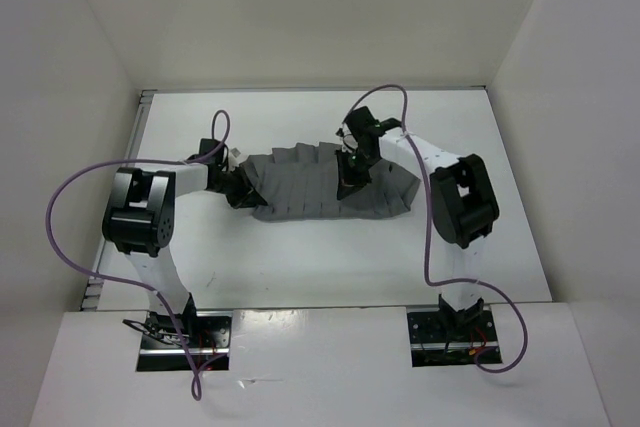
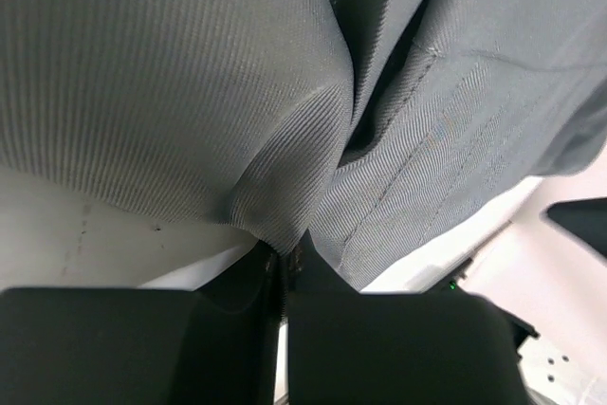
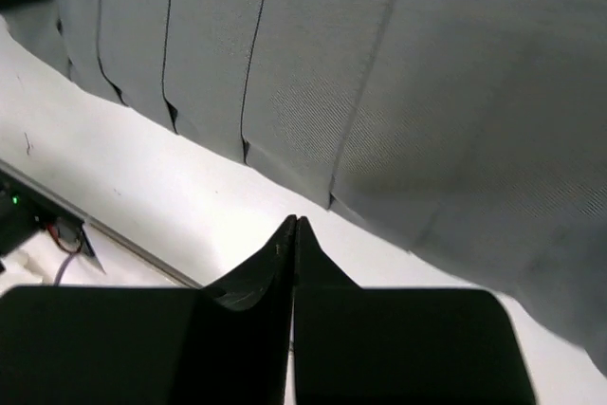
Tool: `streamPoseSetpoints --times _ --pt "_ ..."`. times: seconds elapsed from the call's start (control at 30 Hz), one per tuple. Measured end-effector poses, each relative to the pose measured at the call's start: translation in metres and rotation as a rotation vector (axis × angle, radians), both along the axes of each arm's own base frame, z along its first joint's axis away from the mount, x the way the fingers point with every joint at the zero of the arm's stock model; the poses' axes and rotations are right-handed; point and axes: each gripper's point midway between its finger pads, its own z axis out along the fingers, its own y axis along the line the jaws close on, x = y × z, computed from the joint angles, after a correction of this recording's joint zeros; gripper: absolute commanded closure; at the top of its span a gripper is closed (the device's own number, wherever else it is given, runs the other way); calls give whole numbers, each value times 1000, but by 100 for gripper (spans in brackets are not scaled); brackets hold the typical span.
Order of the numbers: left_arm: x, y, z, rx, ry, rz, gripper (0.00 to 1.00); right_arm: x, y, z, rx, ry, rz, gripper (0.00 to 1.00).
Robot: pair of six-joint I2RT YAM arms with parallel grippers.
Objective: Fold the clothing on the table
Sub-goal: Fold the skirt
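Note:
The clothing (image 1: 320, 187), a grey pleated skirt, lies spread across the middle of the white table (image 1: 300, 257). My left gripper (image 1: 243, 190) is at the skirt's left end. In the left wrist view the left gripper (image 2: 287, 251) is shut on a pinched fold of the clothing (image 2: 190, 92), which bunches up from the jaws. My right gripper (image 1: 352, 179) hangs over the skirt's middle. In the right wrist view the right gripper (image 3: 296, 225) is shut with nothing in it, over bare table (image 3: 142, 177). The pleated edge of the clothing (image 3: 379, 92) lies just beyond its tips.
White walls close in the table on the left, back and right. Purple cables (image 1: 60, 227) loop out from both arms. A metal strip (image 1: 143, 112) runs along the table's left edge. Bare tabletop lies in front of the skirt.

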Motion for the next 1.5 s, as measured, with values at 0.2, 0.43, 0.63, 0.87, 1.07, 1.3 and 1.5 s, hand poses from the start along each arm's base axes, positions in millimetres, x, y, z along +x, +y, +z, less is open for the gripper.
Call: streamPoseSetpoints --times 0.2,0.43,0.63,0.87,1.07,1.3,1.5 --pt "13 3 10 33 -15 8 100 -12 22 -26 49 104 101 100" --pt "13 4 11 36 -11 9 100 -9 49 -27 123 119 165 100" --pt "13 3 21 34 -14 9 100 -4 49 -61 75 167 145 100" --pt "37 -7 98 -24 -186 -7 100 6 62 -63 106 181 110 100" --pt "47 -44 157 -118 -295 -70 100 2 113 -60 246 186 202 100" --pt "48 -59 172 -150 -318 -92 100 -19 185 -45 454 219 374 100" --pt "51 -61 176 -169 -330 -90 100 -6 173 -7 476 146 349 94"
